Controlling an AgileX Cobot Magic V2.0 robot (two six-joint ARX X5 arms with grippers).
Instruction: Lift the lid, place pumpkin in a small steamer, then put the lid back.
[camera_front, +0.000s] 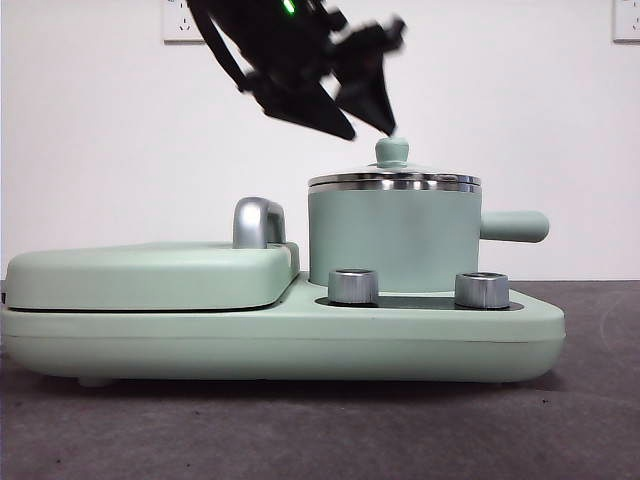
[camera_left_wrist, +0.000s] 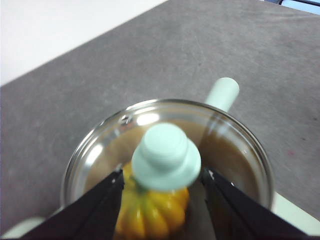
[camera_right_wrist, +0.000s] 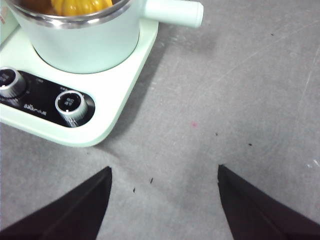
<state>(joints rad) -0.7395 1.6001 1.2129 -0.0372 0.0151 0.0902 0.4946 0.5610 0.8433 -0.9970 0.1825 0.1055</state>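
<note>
A: Pumpkin (camera_left_wrist: 150, 212) is already inside the small steamer (camera_front: 393, 238), and the lid (camera_front: 394, 178) sits on the rim, so it looks basically done?

B: Pretty much. Left gripper (camera_front: 370, 125) tilts down over the knob, jaws spread either side, gripping nothing. Right gripper (camera_right_wrist: 164, 200) hangs wide open over bare table (camera_right_wrist: 240, 100).

Pumpkin (camera_left_wrist: 150, 212) half hidden under lid (camera_left_wrist: 167, 155) knob; steamer (camera_right_wrist: 80, 37) cropped.
</note>
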